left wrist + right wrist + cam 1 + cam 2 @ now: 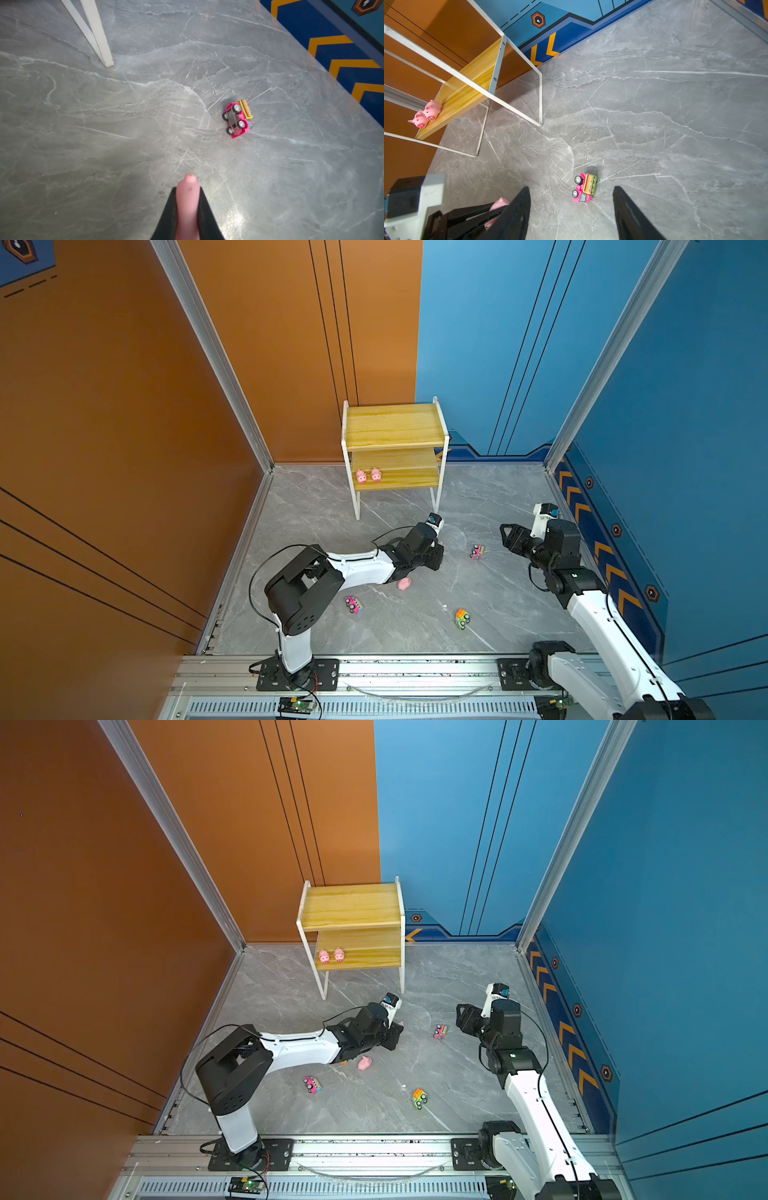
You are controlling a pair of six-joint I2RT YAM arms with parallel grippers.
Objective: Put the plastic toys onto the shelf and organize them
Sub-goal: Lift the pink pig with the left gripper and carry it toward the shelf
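Left gripper (188,192) is clamped shut on one pink pig (187,209). We see the pig's soft, rounded body pinched narrow between the two black tapered fingers, low over the floor (519,614). Right gripper (508,536) is open and holds nothing, its pointed black fingers set well apart.

We count four pigs, all smooth, pink and round:
- the pink pig in the grip;
- one loose pig (404,583) on the floor, just beside the left arm;
- a pig pair (426,115) side by side at the left end of the lower board of the shelf (395,427).

We count three vehicles in plain view, all on the floor. They are blocky plastic with black wheels:
- a pink vehicle (584,188) lying on its side;
- a second pink vehicle (353,604);
- a green-and-orange vehicle (462,618).

The shelf has two yellow wood-grain boards in a thin white metal frame. The floor is glossy grey with marble veining.
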